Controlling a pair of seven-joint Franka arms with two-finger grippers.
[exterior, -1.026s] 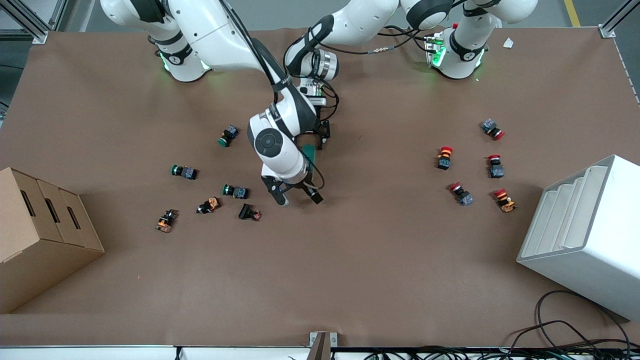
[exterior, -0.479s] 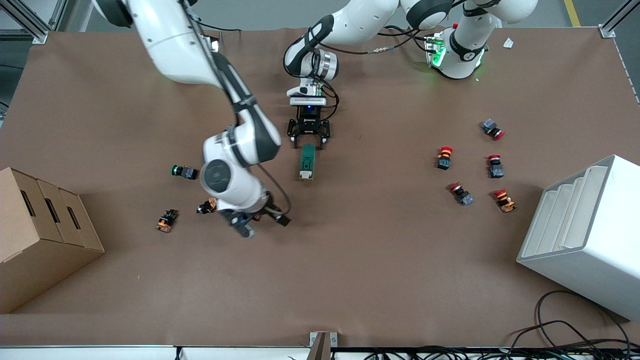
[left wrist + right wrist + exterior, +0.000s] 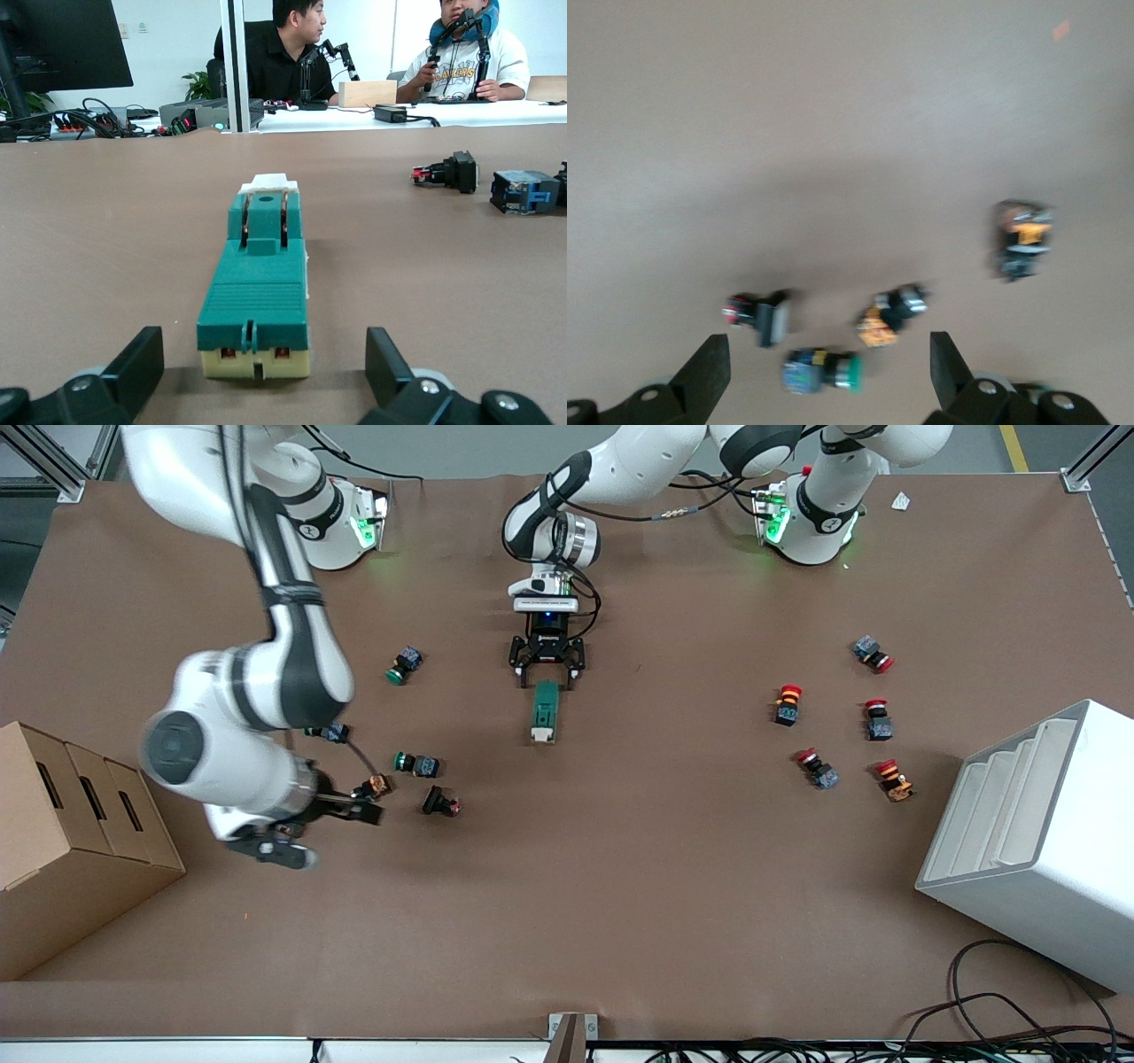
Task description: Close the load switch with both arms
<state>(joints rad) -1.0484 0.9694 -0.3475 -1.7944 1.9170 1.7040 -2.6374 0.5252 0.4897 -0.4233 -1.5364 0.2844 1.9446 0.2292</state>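
The load switch (image 3: 544,710), a dark green oblong block with a white end piece, lies on the brown table near its middle. My left gripper (image 3: 547,676) is low at the switch's end that is farther from the front camera. It is open. In the left wrist view the switch (image 3: 257,288) lies lengthwise between the black fingers (image 3: 135,365), which stand apart from it. My right gripper (image 3: 312,833) is open and empty. It is up over the table near the push buttons, toward the right arm's end. The right wrist view shows its gripper (image 3: 828,372) over several buttons.
Green-capped push buttons (image 3: 406,664) and others (image 3: 416,763) lie toward the right arm's end, with a cardboard box (image 3: 80,841) at that edge. Red-capped push buttons (image 3: 788,704) and a white rack (image 3: 1036,841) are toward the left arm's end.
My right arm has swung away from above the load switch toward the cardboard box, uncovering the switch. The left gripper and the switch have not moved.
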